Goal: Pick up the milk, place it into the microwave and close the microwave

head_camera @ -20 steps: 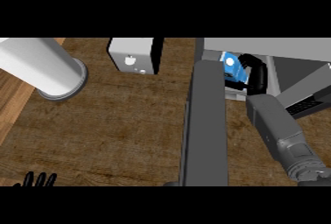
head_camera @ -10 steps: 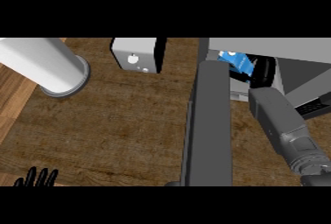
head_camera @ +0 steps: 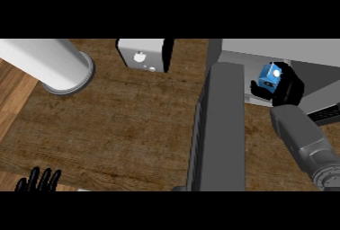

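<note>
My right hand (head_camera: pixel 284 88) grips the milk (head_camera: pixel 270 76) inside the microwave (head_camera: pixel 279 51) past its open door (head_camera: pixel 219 126) to set it down; left hand (head_camera: pixel 38 180) rests open.

milk (head_camera: pixel 270 75): lower part hidden behind right hand (head_camera: pixel 287 87)
left hand (head_camera: pixel 40 180): only fingertips show above the lower band
microwave (head_camera: pixel 292 58): cut off at right edge

Your right forearm (head_camera: pixel 304 141) is a smooth grey casing, blocky, ending in a ribbed round collar near the elbow. Your right hand (head_camera: pixel 287 87) is glossy black. Your left hand (head_camera: pixel 40 180) is black too, fingers slim and rounded.
</note>
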You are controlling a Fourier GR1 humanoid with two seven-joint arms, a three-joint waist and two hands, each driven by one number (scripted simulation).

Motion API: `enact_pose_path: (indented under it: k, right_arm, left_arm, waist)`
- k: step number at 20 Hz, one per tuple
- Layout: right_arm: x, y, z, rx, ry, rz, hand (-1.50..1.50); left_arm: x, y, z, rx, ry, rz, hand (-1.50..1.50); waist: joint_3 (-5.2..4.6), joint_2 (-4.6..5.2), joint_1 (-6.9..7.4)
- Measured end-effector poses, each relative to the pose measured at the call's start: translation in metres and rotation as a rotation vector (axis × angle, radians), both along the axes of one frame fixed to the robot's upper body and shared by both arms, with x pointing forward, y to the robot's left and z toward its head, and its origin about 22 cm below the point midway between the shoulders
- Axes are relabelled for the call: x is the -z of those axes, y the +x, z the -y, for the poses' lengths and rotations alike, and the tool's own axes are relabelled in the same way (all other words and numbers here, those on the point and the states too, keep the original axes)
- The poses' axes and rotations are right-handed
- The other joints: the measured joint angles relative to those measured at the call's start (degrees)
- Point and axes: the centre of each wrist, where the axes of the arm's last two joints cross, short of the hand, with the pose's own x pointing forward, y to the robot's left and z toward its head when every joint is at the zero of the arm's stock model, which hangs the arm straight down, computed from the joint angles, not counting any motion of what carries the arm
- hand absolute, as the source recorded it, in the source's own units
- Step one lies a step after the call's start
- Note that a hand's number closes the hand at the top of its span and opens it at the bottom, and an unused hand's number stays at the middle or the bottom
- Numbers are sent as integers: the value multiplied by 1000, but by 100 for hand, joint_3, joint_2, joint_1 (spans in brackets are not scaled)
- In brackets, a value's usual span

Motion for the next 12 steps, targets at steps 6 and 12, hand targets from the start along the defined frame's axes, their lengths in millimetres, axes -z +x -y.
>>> enact_pose_path:
  k: [6, 12]
  right_arm:
    - [2, 2, -17, -77, -104, -52, -150]
    - [-6, 14, -51, -278, -115, -59, -150]
  left_arm:
    - [0, 7, 2, 15, 9, 1, -150]
    - [4, 9, 3, 11, 11, -10, -150]
  waist:
    - [37, -41, 127]
    - [62, -84, 125]
